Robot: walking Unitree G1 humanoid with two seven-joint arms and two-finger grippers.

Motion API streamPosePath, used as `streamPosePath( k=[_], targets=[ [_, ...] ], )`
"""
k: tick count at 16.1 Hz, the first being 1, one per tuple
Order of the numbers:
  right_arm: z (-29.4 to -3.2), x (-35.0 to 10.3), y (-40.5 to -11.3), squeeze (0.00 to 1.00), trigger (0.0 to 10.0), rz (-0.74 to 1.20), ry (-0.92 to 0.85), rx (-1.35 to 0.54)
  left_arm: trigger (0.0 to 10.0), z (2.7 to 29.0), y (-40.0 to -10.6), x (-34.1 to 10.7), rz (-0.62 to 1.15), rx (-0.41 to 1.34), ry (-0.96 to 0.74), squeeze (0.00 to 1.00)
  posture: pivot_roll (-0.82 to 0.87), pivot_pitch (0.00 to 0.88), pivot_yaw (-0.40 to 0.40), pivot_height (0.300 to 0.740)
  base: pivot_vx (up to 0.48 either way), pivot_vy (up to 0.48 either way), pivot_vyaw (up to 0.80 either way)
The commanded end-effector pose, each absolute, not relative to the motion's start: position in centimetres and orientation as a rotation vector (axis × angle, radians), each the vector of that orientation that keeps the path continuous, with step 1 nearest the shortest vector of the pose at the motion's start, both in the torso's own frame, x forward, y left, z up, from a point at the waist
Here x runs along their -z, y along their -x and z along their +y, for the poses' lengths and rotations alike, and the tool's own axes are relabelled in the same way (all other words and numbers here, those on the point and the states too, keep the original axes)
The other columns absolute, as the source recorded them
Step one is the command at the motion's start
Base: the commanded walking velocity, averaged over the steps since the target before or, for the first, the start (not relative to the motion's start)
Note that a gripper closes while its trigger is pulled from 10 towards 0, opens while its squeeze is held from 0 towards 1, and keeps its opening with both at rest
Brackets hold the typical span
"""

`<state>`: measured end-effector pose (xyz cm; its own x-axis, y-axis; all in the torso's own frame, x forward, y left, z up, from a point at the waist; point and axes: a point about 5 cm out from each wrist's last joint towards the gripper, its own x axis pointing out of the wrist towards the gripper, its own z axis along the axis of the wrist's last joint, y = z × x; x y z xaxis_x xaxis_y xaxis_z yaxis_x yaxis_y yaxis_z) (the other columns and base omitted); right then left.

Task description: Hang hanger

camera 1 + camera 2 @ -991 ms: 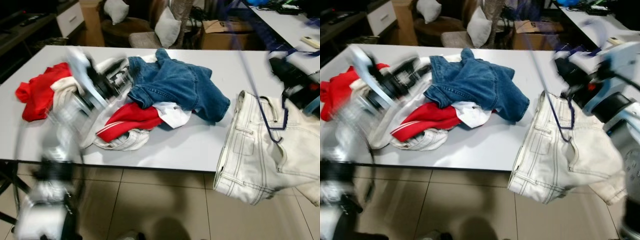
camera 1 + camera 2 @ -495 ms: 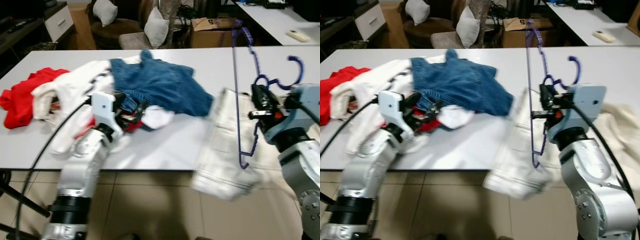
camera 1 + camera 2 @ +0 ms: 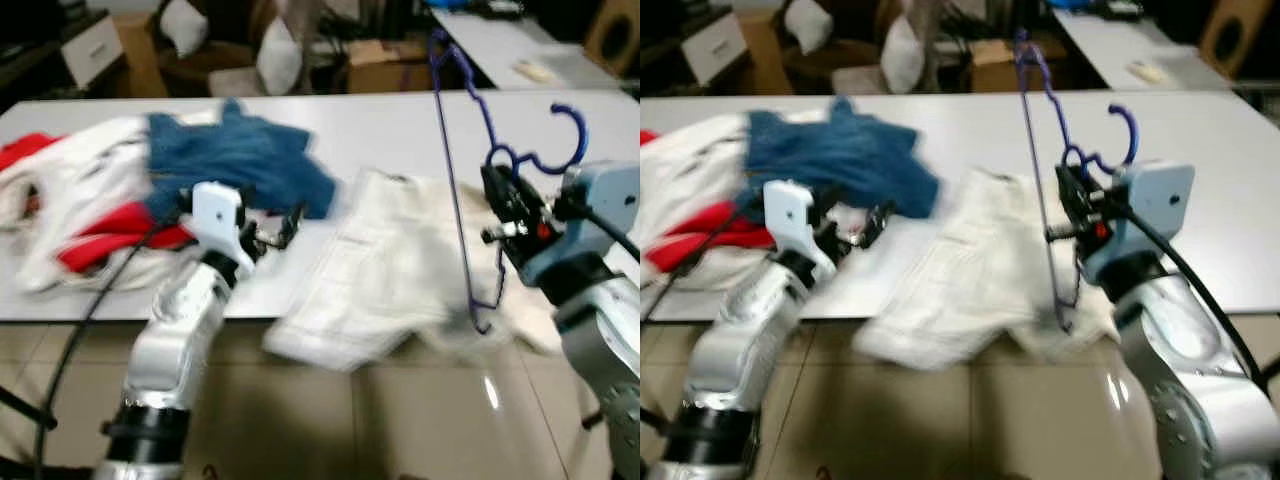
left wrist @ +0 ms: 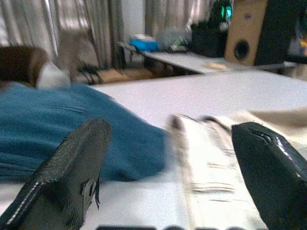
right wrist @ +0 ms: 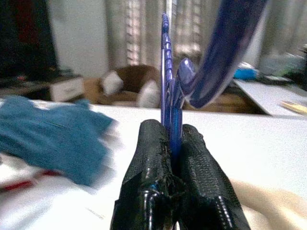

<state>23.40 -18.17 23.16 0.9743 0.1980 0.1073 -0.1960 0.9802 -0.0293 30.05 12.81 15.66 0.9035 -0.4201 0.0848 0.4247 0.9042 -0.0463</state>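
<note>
Currently the right hand [image 3: 497, 195] grips the blue hanger [image 3: 455, 190] near its neck, fingers [image 5: 158, 158] pinched tight on the wire with no gap showing in the right wrist view. The hanger stands roughly upright above the desk [image 3: 400, 125], hook [image 3: 565, 130] up beside the hand, long frame dropping down past the desk's front edge. White pants [image 3: 390, 265] lie beneath it, draped partly over that edge; whether they are caught on the hanger's lower end cannot be told through the blur.

Left hand [image 3: 272, 228] hovers low over the desk beside the blue jeans [image 3: 230, 160], fingers [image 4: 72, 172] spread wide, holding nothing. Red and white clothes [image 3: 70, 210] are heaped on the desk's left end.

No rail or rod to hang on is visible in these frames, so the target is unknown.

Notes for doing the step well, as judgement:
- Keep the pinch firm at the neck; thin wire can pivot between the pads if the arm swings fast.
- Lift the hanger clear of the white pants before turning, to avoid dragging them off the desk.
- Keep the hook's open side facing the rail on approach.
- Release only once the hook bears weight.
</note>
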Motion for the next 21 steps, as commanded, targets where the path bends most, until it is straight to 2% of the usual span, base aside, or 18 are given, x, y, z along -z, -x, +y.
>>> streamPosePath(
  k=[1, 2, 3, 5, 9, 12, 15, 16, 17, 21],
  targets=[
    [-18.2, -23.1, -23.0, 0.00, 10.0, -0.105, 0.042, -0.194, 10.0, 12.7, -30.1, -16.1, -0.089, 0.440, 0.029, 0.57, -0.23, 0.000, 0.072, 0.740, 0.000, -0.446, 0.00],
    [-18.2, -23.0, -23.0, 0.00, 10.0, -0.101, 0.049, -0.185, 10.0, 12.7, -30.1, -16.1, -0.088, 0.440, 0.022, 0.57, -0.22, 0.000, 0.072, 0.740, 0.000, -0.446, 0.00],
    [-18.2, -22.1, -22.9, 0.00, 10.0, -0.072, 0.061, -0.157, 10.0, 12.9, -30.1, -16.0, -0.076, 0.432, 0.004, 0.51, -0.22, 0.000, 0.069, 0.740, 0.000, 0.000, 0.00],
    [-18.0, -21.5, -22.7, 0.00, 10.0, -0.053, -0.013, -0.153, 10.0, 13.5, -30.0, -16.0, -0.082, 0.439, -0.005, 0.49, -0.22, 0.000, 0.072, 0.740, 0.000, 0.000, 0.00],
    [-17.2, -20.8, -22.6, 0.00, 10.0, -0.036, -0.031, -0.179, 10.0, 13.9, -30.1, -15.6, -0.056, 0.427, -0.014, 0.49, -0.21, 0.000, 0.075, 0.740, 0.000, 0.480, -0.79],
    [-16.5, -20.5, -22.8, 0.00, 10.0, -0.026, -0.008, -0.222, 10.0, 14.6, -30.2, -15.3, -0.046, 0.388, -0.017, 0.48, -0.21, 0.000, 0.071, 0.740, 0.000, 0.320, -0.35],
    [-16.2, -20.5, -22.3, 0.00, 10.0, 0.000, 0.055, -0.384, 10.0, 15.6, -30.5, -15.5, -0.035, 0.372, -0.029, 0.32, -0.21, 0.000, 0.065, 0.740, 0.000, 0.000, 0.00],
    [-16.7, -20.7, -21.9, 0.00, 10.0, 0.005, 0.051, -0.424, 10.0, 15.9, -30.5, -15.5, -0.031, 0.377, -0.034, 0.20, -0.21, 0.000, 0.063, 0.740, 0.000, 0.000, 0.00],
    [-17.1, -20.9, -21.6, 0.00, 10.0, 0.020, 0.066, -0.467, 10.0, 16.1, -30.5, -14.9, 0.001, 0.380, -0.065, 0.14, -0.21, 0.000, 0.060, 0.740, 0.000, 0.000, 0.00],
    [-16.2, -19.5, -21.8, 0.00, 10.0, 0.075, 0.058, -0.459, 10.0, 16.1, -30.3, -13.6, 0.044, 0.361, -0.076, 0.16, -0.21, 0.000, 0.058, 0.740, 0.000, 0.000, 0.00]
  ],
)
